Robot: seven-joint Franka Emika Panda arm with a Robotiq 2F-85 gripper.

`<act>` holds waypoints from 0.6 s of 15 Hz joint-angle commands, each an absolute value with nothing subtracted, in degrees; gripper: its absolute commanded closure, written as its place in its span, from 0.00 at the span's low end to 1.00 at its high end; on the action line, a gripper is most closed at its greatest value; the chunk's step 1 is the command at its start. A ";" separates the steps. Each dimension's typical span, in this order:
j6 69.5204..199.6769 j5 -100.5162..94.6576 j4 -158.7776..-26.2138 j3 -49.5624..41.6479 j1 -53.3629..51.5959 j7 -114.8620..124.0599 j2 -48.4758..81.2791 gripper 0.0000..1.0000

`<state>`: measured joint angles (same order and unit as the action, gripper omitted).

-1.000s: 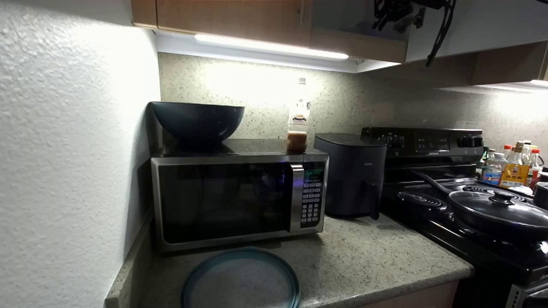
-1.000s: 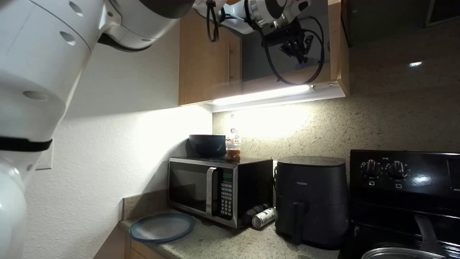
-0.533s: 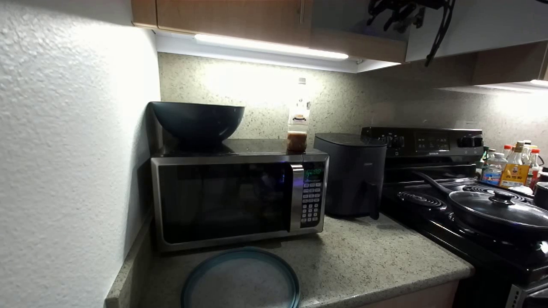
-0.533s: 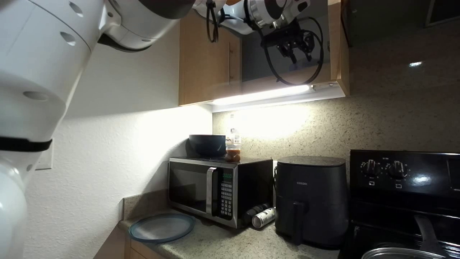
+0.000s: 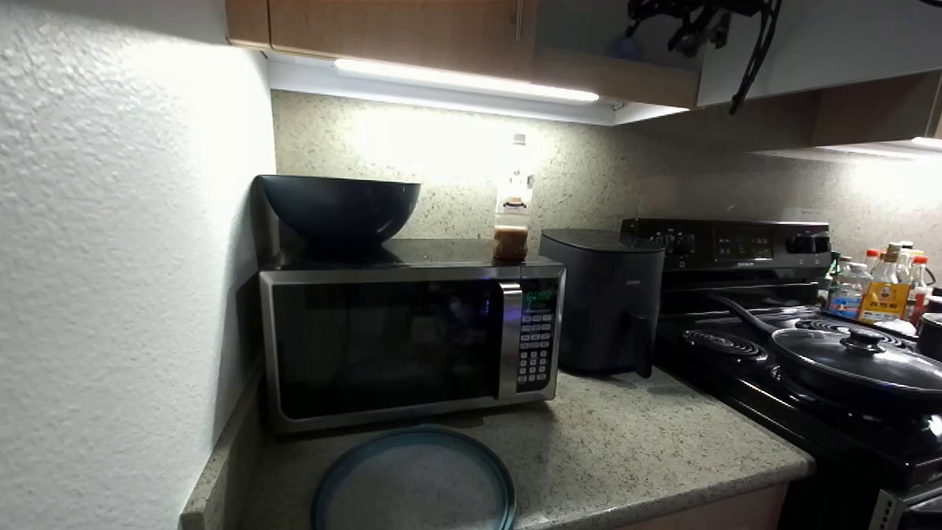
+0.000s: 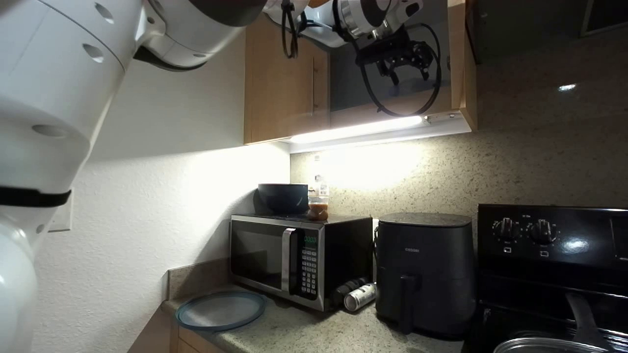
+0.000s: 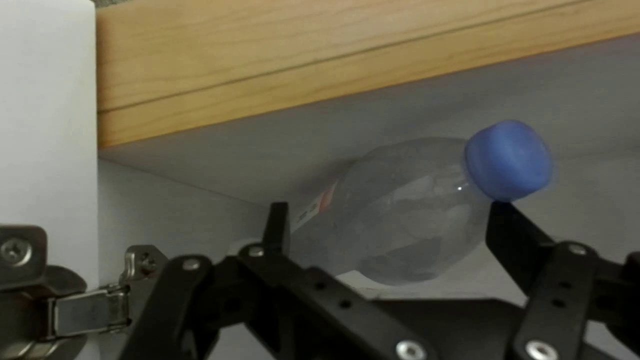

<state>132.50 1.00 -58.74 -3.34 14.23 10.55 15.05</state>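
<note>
In the wrist view a clear plastic bottle (image 7: pixel 400 215) with a blue cap (image 7: pixel 509 160) lies inside the upper cabinet, its cap toward the right of the picture. A strip of red and white label shows near the left finger. My gripper (image 7: pixel 389 206) stands open, its black fingers spread wide with the bottle behind the gap. The right fingertip overlaps the picture just under the cap; whether it touches cannot be told. In both exterior views the gripper (image 6: pixel 409 79) hangs at the cabinet's open front, partly cut off by the top edge (image 5: pixel 652 37) in one of them. A faint bluish patch (image 5: pixel 625 47) shows beside it.
The cabinet's wooden front edge (image 7: pixel 300 75) and a metal hinge (image 7: pixel 90 310) border the opening. Below stand a microwave (image 5: pixel 397 346) with a dark bowl (image 5: pixel 338 210) and a bottle (image 5: pixel 511 213) on top, an air fryer (image 6: pixel 424 274), a round lid (image 6: pixel 221 311) and a stove.
The gripper's fingers have spread from close together to wide apart. The arm itself has hardly moved, and the things on the counter stay where they were.
</note>
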 commanded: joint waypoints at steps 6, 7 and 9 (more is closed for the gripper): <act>134.69 1.41 -57.59 -2.85 13.89 9.96 14.90 0.00; 134.90 1.55 -57.09 -2.68 13.70 9.97 14.83 0.00; 134.96 1.64 -55.88 -2.23 13.39 10.02 14.96 0.00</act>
<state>134.12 1.09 -57.19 -2.83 13.76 10.55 15.01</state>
